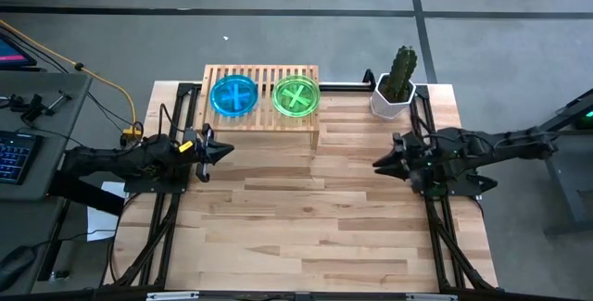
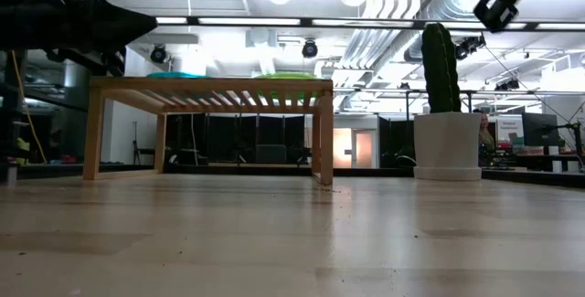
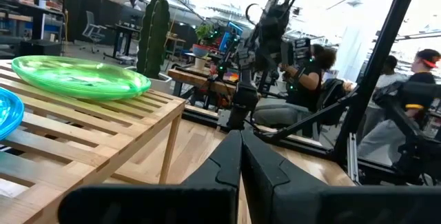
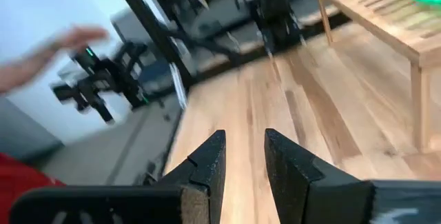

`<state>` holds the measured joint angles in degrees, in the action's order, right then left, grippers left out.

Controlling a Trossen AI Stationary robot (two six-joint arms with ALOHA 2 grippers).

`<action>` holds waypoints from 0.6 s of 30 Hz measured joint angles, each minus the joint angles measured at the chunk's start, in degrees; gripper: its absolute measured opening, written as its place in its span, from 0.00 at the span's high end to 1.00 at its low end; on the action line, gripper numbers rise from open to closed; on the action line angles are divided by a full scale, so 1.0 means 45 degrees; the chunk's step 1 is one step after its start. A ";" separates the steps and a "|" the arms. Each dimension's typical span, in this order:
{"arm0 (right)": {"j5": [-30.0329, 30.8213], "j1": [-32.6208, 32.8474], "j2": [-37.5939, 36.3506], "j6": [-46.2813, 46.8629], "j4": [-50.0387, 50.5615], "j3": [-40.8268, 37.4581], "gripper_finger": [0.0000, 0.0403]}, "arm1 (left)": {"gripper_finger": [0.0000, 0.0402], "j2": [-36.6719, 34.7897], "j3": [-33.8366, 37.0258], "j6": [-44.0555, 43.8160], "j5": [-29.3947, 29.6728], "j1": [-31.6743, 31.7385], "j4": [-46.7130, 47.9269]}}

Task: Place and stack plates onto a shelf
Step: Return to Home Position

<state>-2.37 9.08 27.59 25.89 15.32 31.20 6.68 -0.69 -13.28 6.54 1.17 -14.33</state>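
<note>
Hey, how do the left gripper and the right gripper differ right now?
The left gripper has its fingers closed together; the right gripper shows a gap between its fingers, so it is open. The left gripper sits close to the shelf's front corner; the right gripper sits farther from the shelf, in front of the cactus pot. Both hold nothing and point toward the table's middle.

shelf (image 1: 262, 127): on desk (image 1: 315, 218), back edge | left plate stack (image 1: 233, 95), right plate stack (image 1: 296, 95): side by side on shelf | potted cactus (image 1: 392, 97): on desk, right of shelf
</note>
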 joint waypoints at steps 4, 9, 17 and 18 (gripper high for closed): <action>0.0013 -0.0002 -0.1931 0.0216 -0.1561 -0.1826 0.80 | 1.00 0.0000 0.0000 -0.0001 0.0001 0.0000 0.0000; 0.0044 -0.0008 -0.3586 -0.0363 -0.2554 -0.3323 0.80 | 1.00 0.0000 0.0000 -0.0005 0.0001 0.0000 0.0005; 0.0039 -0.0008 -0.5020 -0.0658 -0.4519 -0.5346 0.80 | 1.00 -0.0232 0.0000 -0.0005 0.0006 0.0000 0.0027; 0.0034 -0.0008 -0.5115 -0.0655 -0.4780 -0.5574 0.80 | 1.00 -0.0346 0.0000 -0.0007 0.0006 0.0000 0.0004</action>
<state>-2.22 9.04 4.58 22.94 -6.19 6.11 5.12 -0.69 -13.31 6.57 1.17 -14.31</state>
